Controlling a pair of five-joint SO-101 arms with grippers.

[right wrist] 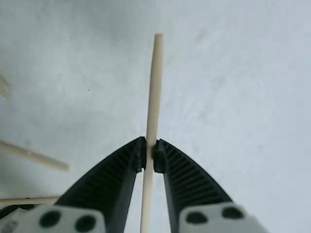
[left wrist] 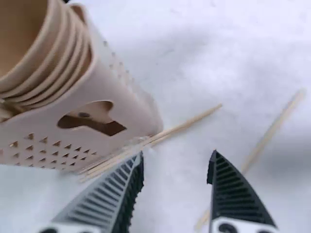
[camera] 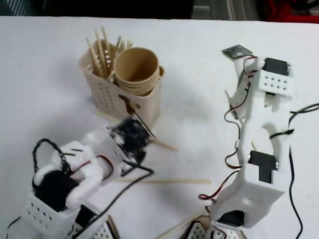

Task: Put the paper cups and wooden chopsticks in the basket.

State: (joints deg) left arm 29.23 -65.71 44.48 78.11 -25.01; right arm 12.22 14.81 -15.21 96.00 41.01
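A beige perforated basket [camera: 124, 97] stands at the back left and holds a stack of paper cups [camera: 137, 69] and several upright wooden chopsticks [camera: 99, 50]. My left gripper [left wrist: 176, 162] is open just in front of the basket [left wrist: 97, 121], with a pair of chopsticks [left wrist: 165, 133] lying against the basket's base beyond its fingertips. The cups [left wrist: 34, 53] fill the basket's right end. My right gripper [right wrist: 149, 148] is shut on one wooden chopstick [right wrist: 153, 97] above the white table, at the right [camera: 233, 107] in the high view.
Loose chopsticks lie on the white table: one [camera: 164, 180] across the middle front, one [camera: 164, 145] beside the left arm's wrist, one [camera: 174, 230] near the front edge. The right arm [camera: 259, 164] spans the right side. More chopsticks [right wrist: 34, 155] lie beside the right gripper.
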